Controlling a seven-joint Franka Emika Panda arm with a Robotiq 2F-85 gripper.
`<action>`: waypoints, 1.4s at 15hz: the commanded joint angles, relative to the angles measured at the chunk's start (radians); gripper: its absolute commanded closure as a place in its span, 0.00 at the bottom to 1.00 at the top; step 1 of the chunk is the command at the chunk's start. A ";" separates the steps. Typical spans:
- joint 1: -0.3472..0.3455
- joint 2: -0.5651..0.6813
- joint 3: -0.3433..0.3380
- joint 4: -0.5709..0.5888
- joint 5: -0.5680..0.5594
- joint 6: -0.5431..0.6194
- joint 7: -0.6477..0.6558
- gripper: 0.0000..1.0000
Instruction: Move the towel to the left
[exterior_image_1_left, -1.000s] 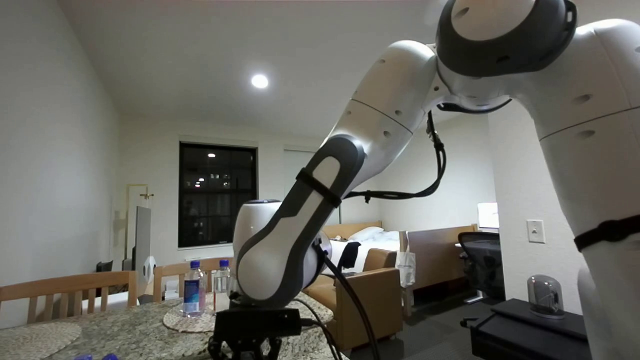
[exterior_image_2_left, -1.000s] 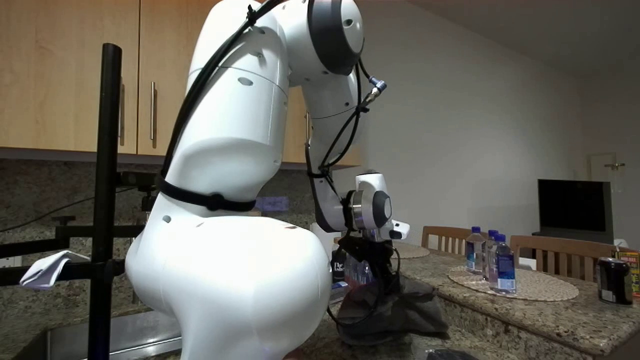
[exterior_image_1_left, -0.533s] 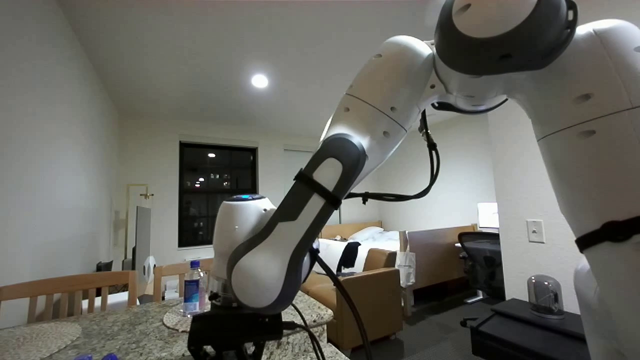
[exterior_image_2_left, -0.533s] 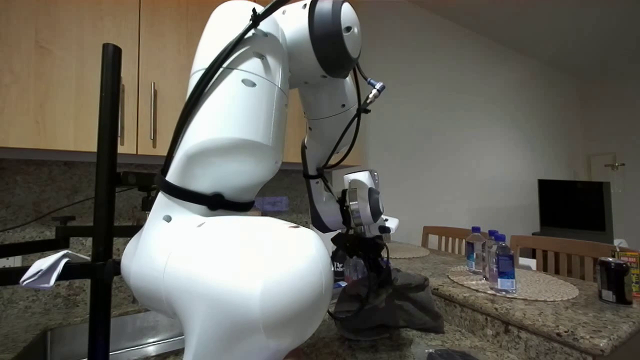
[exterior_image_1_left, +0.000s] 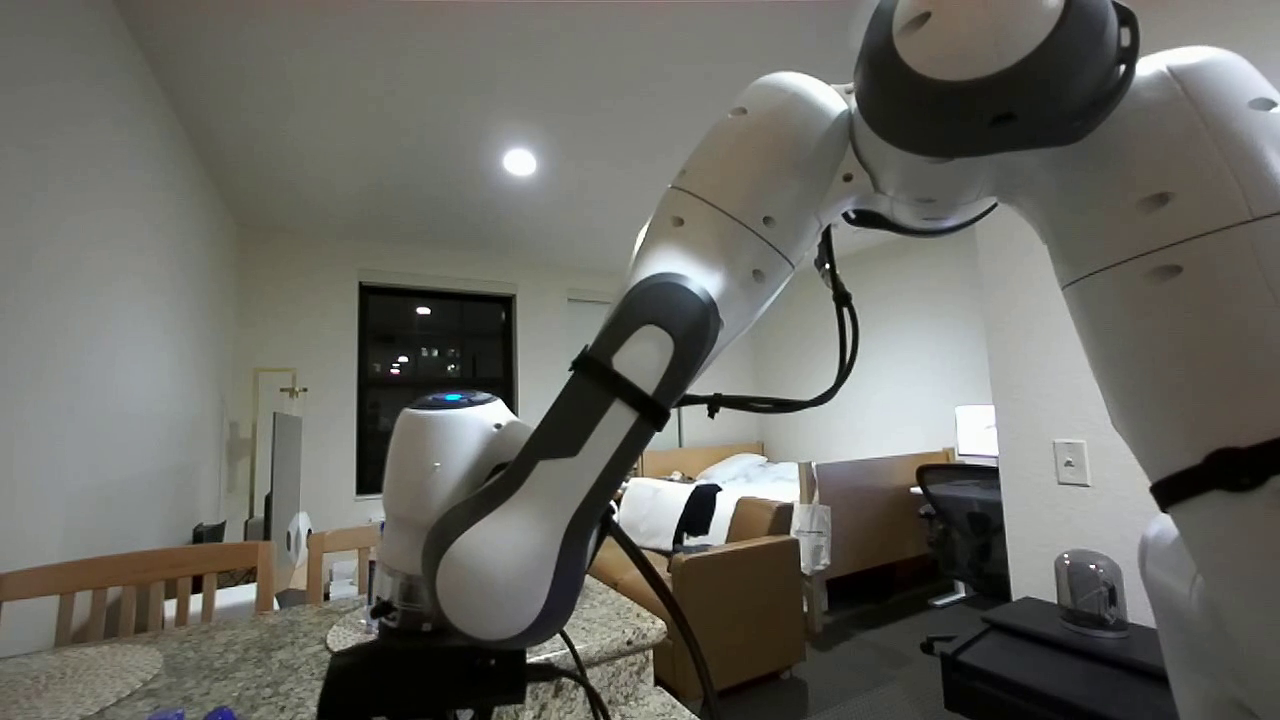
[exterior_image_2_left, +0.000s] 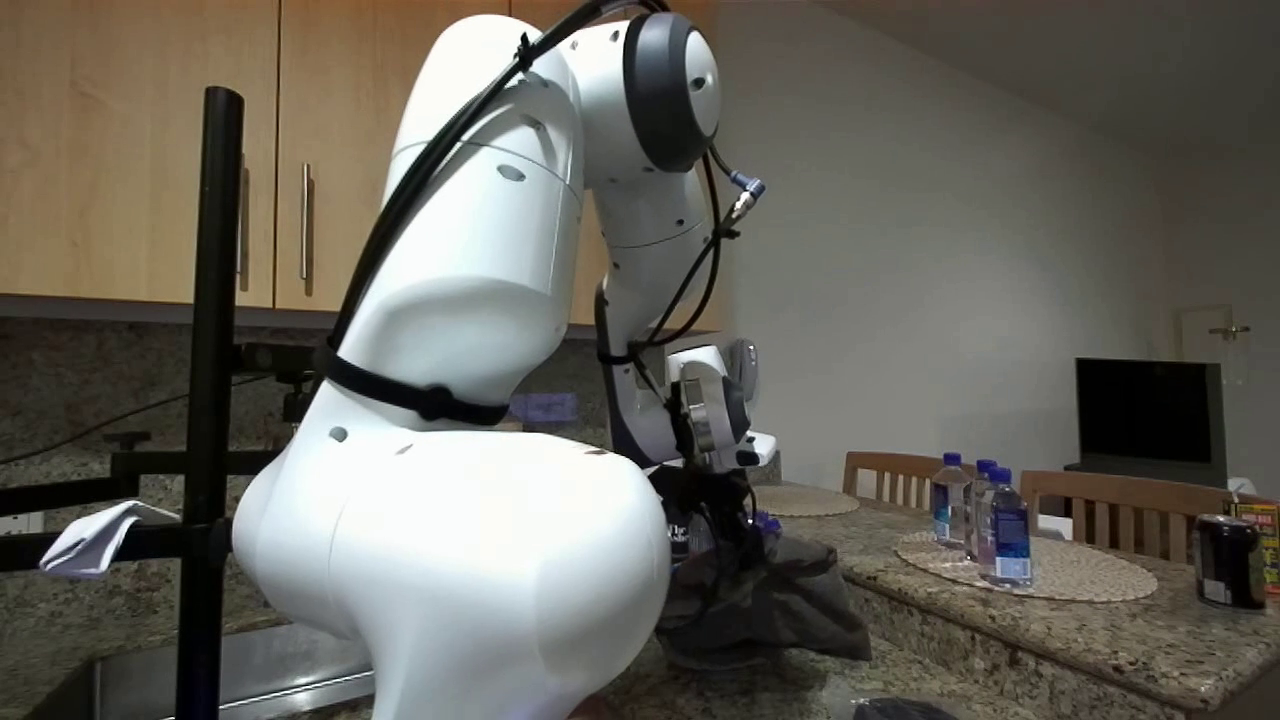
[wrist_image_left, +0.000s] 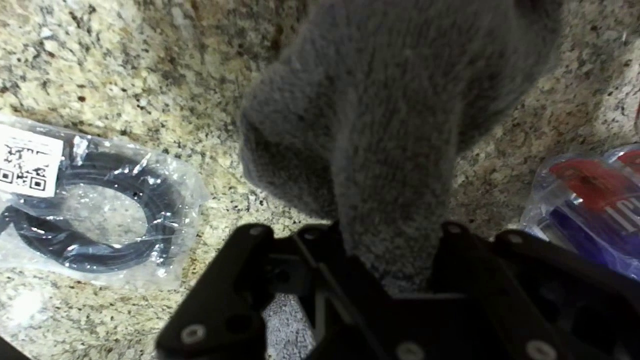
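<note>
We see the end effector pinching the grey towel by a fold gathered at its tips. The rest droops over the granite worktop; its lower part touches the stone. In the wrist view the towel shows between a bagged black coil and a plastic-wrapped red-and-blue item. In an exterior view we count 3 bottles standing on a round placemat.

Overhead a round ceiling light burns white above pale walls and a black window, while down at the counter a plastic bag glints hard and the towel looks dim to me and slightly blurred.
</note>
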 joint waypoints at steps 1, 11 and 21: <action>0.024 0.022 -0.003 0.022 -0.048 0.023 0.082 0.89; 0.152 0.087 -0.104 0.069 -0.345 0.037 0.419 0.90; 0.113 0.188 -0.038 0.067 -0.237 0.022 0.368 0.90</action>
